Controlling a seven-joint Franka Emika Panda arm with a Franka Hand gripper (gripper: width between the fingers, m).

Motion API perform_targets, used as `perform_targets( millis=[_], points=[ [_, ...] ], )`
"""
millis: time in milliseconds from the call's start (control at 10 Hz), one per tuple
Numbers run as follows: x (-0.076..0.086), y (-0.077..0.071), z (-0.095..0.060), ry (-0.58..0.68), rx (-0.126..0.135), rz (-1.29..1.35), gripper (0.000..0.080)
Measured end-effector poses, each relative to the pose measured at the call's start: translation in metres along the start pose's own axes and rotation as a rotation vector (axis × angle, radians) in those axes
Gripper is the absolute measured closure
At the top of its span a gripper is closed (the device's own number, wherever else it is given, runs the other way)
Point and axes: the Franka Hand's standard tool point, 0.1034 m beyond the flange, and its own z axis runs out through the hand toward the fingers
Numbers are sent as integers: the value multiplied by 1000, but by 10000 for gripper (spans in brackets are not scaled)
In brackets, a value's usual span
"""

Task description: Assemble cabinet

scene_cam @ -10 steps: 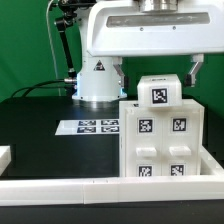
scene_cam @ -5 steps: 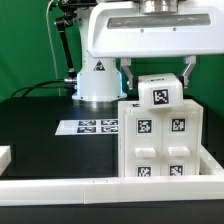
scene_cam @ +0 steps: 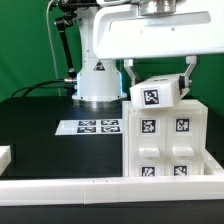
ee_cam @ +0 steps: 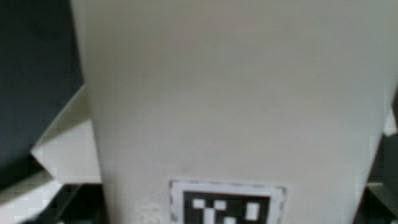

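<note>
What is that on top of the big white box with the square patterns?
A smaller white block, tilted, with a tag on its front and another on its top, gripped by the gripper. Where it meets the cabinet body is hidden.

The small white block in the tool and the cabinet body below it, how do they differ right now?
The small block is tilted, gripped between the fingers of the tool; the cabinet body stands square on the table. The small block is much smaller than the cabinet body. The small block's front shows one tag; the cabinet body's front shows four. Both are white with black-and-white square tags.
</note>
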Motion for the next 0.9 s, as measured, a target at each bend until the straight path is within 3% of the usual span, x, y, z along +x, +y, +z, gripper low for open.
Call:
perform_targets(
  millis=[900],
  points=[
    [-4,-5,0,-32,15,714,239]
  ],
)
